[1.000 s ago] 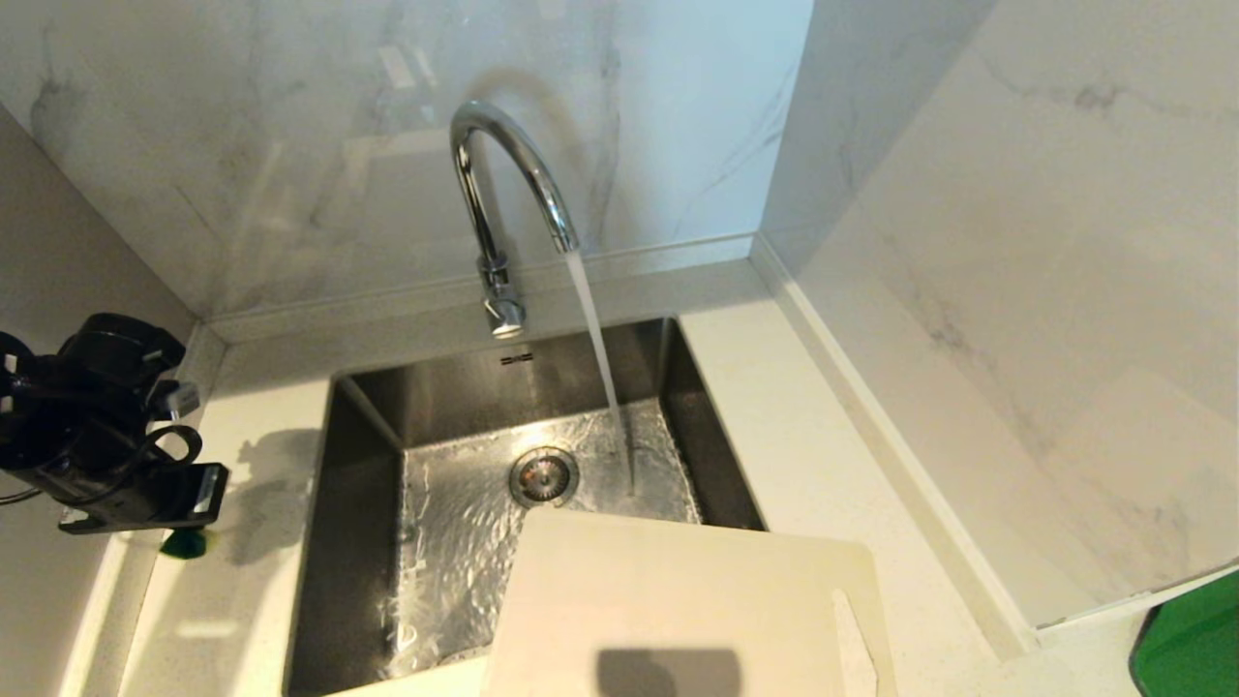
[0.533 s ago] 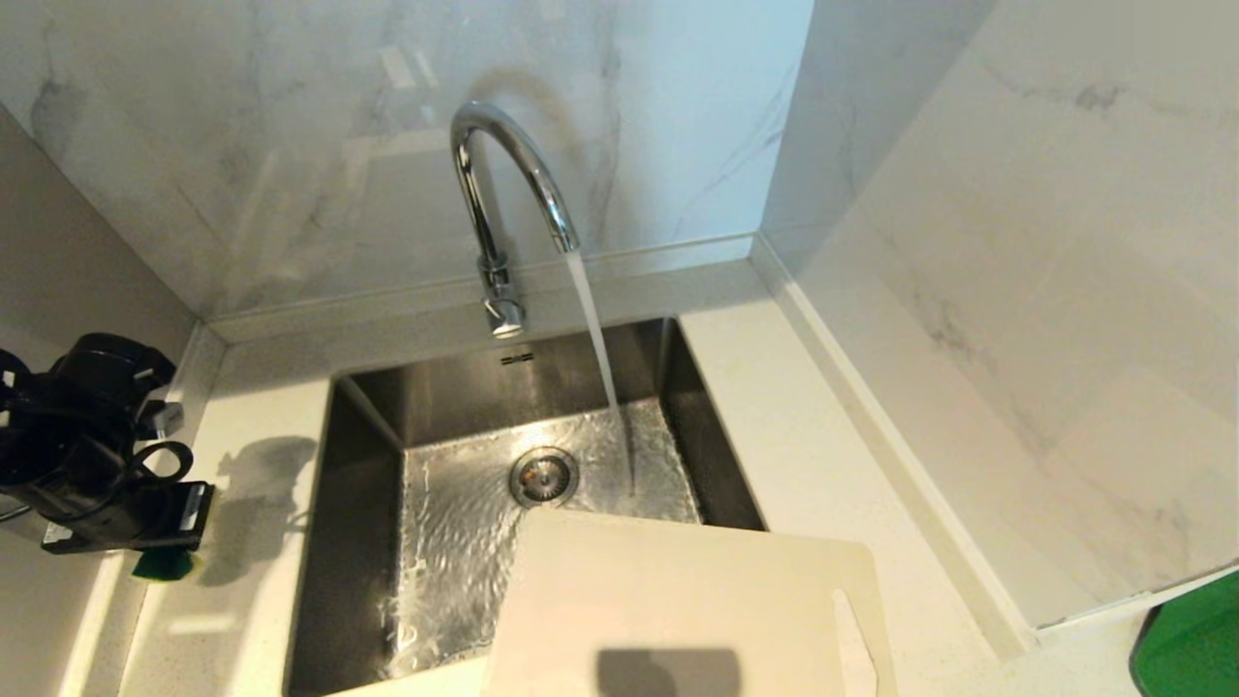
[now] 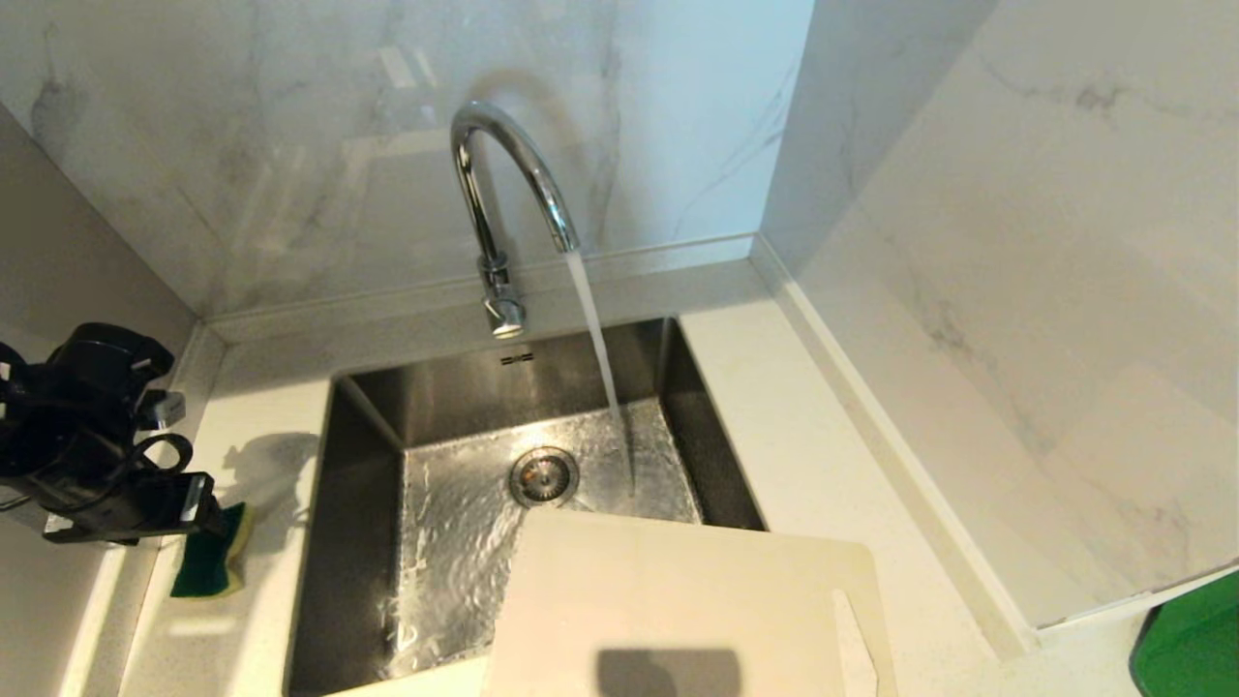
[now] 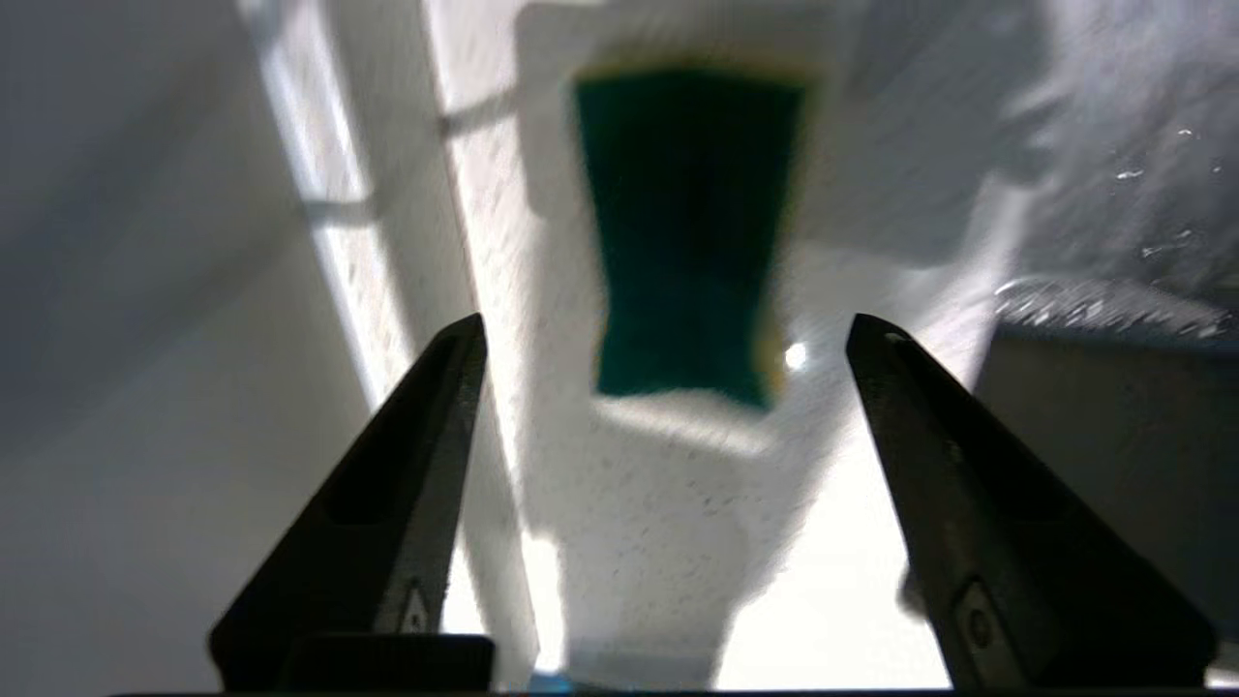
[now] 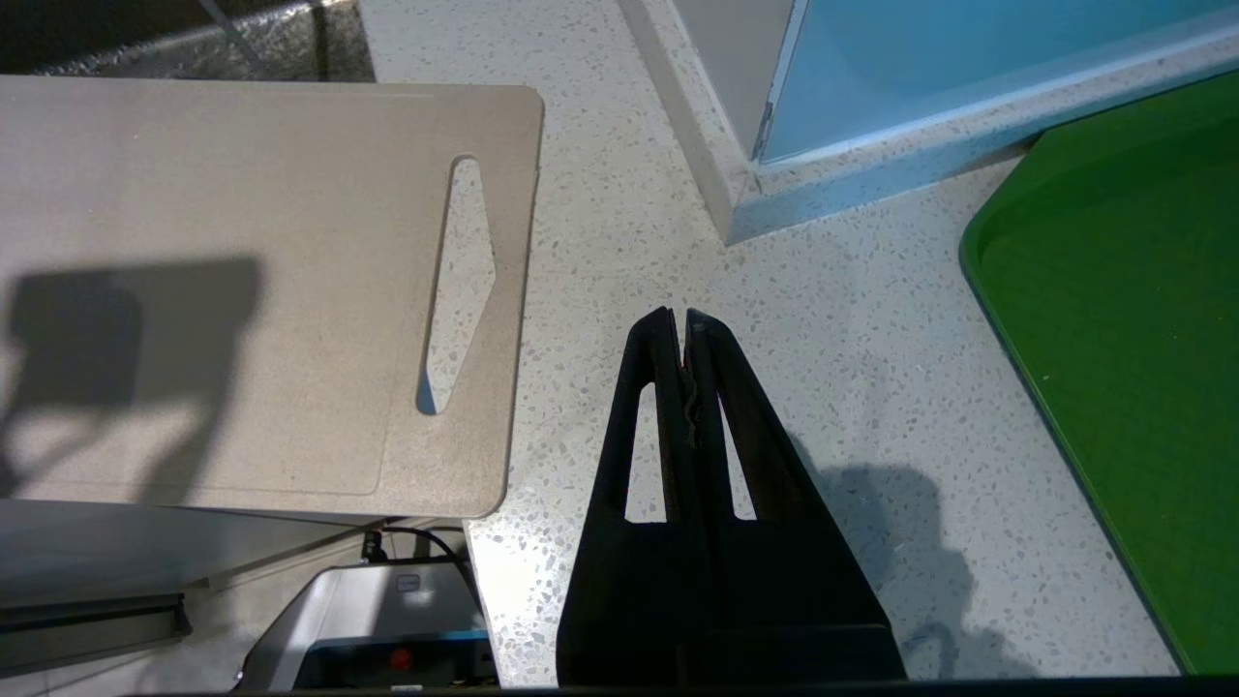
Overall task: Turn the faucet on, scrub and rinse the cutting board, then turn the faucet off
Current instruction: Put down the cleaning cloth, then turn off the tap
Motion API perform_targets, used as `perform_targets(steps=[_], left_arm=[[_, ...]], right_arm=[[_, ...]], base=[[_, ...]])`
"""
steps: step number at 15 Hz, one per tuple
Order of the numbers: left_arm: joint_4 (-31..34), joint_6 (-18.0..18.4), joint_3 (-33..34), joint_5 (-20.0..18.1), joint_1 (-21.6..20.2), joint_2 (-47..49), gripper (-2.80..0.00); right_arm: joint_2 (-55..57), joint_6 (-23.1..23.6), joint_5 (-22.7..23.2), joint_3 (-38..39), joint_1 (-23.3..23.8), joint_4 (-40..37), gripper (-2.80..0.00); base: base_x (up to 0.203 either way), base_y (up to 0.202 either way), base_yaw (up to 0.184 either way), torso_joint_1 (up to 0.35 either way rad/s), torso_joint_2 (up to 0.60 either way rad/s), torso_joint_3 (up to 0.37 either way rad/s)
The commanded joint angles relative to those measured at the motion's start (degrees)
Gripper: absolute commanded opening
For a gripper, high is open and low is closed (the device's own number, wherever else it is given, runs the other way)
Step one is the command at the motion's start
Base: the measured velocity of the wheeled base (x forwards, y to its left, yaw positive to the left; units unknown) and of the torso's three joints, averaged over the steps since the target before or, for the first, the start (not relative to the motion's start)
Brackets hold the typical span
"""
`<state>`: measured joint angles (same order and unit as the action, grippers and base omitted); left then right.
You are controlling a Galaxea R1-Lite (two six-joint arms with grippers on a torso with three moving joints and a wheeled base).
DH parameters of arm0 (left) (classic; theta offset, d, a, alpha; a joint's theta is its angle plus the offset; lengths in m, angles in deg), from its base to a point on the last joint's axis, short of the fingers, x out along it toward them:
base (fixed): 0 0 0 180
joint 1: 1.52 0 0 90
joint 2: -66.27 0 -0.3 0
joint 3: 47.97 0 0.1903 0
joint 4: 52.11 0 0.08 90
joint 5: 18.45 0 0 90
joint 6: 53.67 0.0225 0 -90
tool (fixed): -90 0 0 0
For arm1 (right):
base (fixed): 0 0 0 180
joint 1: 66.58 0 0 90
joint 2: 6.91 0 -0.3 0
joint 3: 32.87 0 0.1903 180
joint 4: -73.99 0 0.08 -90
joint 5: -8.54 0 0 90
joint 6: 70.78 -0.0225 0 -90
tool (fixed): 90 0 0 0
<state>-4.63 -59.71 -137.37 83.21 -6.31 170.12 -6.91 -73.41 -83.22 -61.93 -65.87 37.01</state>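
Faucet [image 3: 503,184] upper centre of head view, running; stream falling into sink [image 3: 465,542] right of drain [image 3: 543,475]. Board [image 3: 678,600] at bottom centre, laid over sink's near right corner and onto counter [image 3: 803,445]; slot handle near its right edge. Left gripper [image 3: 198,508] at left edge of frame, above counter left of sink; jaws spread wide, nothing between them. Sponge [image 3: 210,552] green with yellow edge, just below gripper tip, clear of both fingers [image 4: 407,484] in left wrist view; resting on counter or in mid-air cannot be told. Right gripper [image 5: 685,324] out of head view; in right wrist view, fingers pressed together, empty, above counter between board [image 5: 242,290] and tray [image 5: 1113,339].
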Motion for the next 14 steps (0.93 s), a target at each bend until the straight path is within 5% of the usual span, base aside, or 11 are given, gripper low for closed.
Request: perform_targets(steps=[1,5,6,12,14], left_arm=[[0.06,0.15,-4.33,-0.1,2.44,0.46,0.0],[0.1,1.02,-17.17,0.08,10.51,5.64,0.0],[0.21,1.59,-20.66,0.63,13.48,7.76,-2.8],[0.91,4.38,-46.27,5.03,25.42,24.44,-2.8],[-0.32,9.72,-48.43,5.18,27.77,26.67,-2.8]], right_arm=[[0.0,0.0,0.0,-0.02,0.0,-0.09,-2.8],[0.0,0.0,0.0,-0.02,0.0,-0.09,-2.8],[0.0,0.0,0.0,-0.02,0.0,-0.09,-2.8],[0.0,0.0,0.0,-0.02,0.0,-0.09,-2.8],[0.0,0.0,0.0,-0.02,0.0,-0.09,-2.8]], base=[[0.0,0.0,0.0,0.0,0.0,0.0],[0.0,0.0,0.0,0.0,0.0,0.0],[0.0,0.0,0.0,0.0,0.0,0.0],[0.0,0.0,0.0,0.0,0.0,0.0],[0.0,0.0,0.0,0.0,0.0,0.0]])
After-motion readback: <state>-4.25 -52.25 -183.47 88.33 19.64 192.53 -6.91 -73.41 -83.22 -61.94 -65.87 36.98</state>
